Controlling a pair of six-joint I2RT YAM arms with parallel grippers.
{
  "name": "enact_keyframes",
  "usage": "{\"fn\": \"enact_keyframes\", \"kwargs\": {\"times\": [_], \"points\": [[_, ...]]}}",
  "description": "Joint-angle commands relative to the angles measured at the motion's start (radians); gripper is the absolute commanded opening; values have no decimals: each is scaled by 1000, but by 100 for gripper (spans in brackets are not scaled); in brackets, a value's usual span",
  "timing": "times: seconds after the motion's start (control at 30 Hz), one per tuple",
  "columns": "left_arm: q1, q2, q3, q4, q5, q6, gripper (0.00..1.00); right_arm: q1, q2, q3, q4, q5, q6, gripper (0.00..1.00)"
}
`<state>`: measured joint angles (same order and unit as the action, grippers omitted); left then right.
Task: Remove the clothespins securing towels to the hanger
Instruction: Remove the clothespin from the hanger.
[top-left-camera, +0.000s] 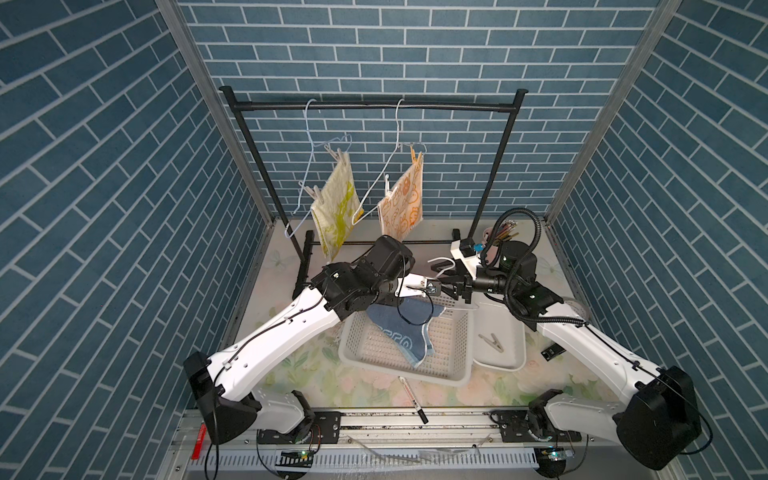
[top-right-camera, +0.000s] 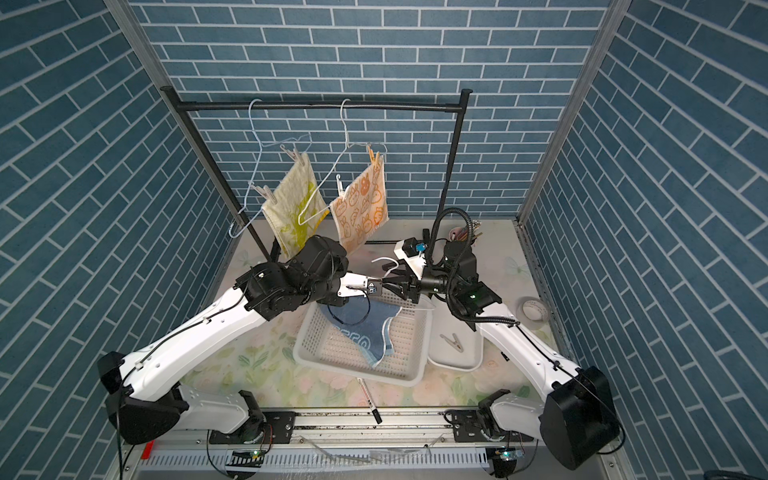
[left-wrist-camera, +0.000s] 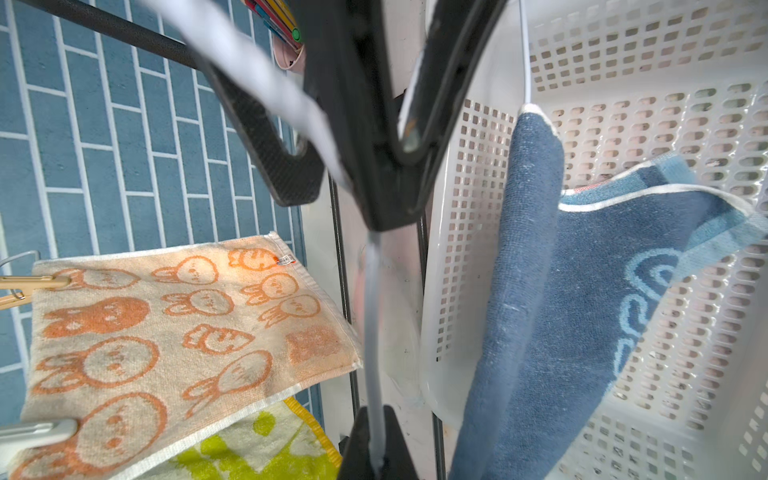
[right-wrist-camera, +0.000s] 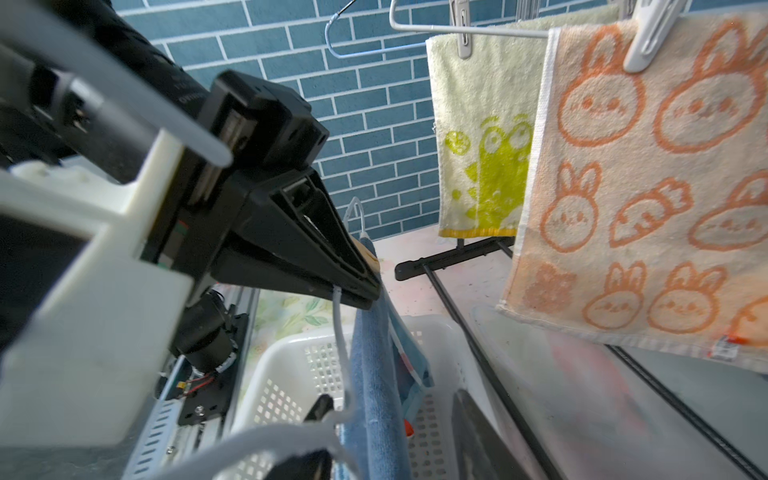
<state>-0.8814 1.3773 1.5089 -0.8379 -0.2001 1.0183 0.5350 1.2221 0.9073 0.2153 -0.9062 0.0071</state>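
- The bench (top-left-camera: 307, 374) carries everything; the rack (top-left-camera: 374, 107) stands at its back, so towels hang clear of the surface.
- The basket (top-left-camera: 444, 349) sits mid-bench below both arms, seemingly to catch freed towels; the blue towel (top-left-camera: 415, 332) droops into it, its upper edge up at the tools.
- The yellow towel (top-left-camera: 336, 208) and orange towel (top-left-camera: 403, 203) hang side by side from the rack; each is pinned at both top corners, which keeps it spread flat.
- The tray (top-left-camera: 505, 357) lies just beside the basket on the right arm's side; likely the drop spot for pins.
- The loose hanger (top-left-camera: 441, 263) is off the rack, held over the basket's far edge between the tools; low there, probably so both can reach it.
- The left tool (right-wrist-camera: 368, 291) is pressed together on the loose hanger's wire, steadying it.
- The right tool (top-left-camera: 444, 287) meets it nearly tip to tip; its jaws stand apart either side of the wire and the blue towel's edge; whether they press on anything cannot be told.
- The tray pin (top-left-camera: 490, 341) lies alone in the tray; four rack pins (top-left-camera: 340, 156) grip the two hung towels.
- In the right wrist view a tan sliver at the left tool's tip may be a pin on the blue towel; too blurred to be sure.
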Motion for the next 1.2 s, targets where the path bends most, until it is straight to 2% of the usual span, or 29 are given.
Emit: {"fn": "enact_keyframes", "kwargs": {"times": [0.0, 0.2, 0.37, 0.5, 0.67, 0.77, 0.9, 1.0, 1.07, 1.17], "points": [[-9, 15, 23, -9, -12, 0, 0, 8, -5, -1, 59, -51, 33, 34], [-9, 20, 16, 13, -2, -18, 0, 27, 11, -5, 47, -81, 30, 32], [-10, 10, 5, 29, 3, -27, 0, 36, 6, 4, 9, -67, 0, 20], [-8, -1, -10, 38, 8, -42, 1, 36, -13, 13, -90, -43, -82, 0], [0, -44, -29, 41, 60, -105, 37, 36, -50, 10, -118, 32, -155, 0], [27, -109, -65, 61, 136, -183, 52, 36, -64, -7, -62, 75, -140, 0], [100, -231, -153, 114, 239, -286, 63, 36, -82, -16, -21, 91, -145, 0], [208, -324, -211, 105, 341, -343, 66, 35, -93, -14, -37, 114, -187, 0], [272, -371, -234, 83, 371, -356, 68, 35, -89, -1, -60, 113, -207, 0], [342, -429, -265, 65, 356, -363, 72, 35, -81, 10, -67, 100, -204, 0]]}}
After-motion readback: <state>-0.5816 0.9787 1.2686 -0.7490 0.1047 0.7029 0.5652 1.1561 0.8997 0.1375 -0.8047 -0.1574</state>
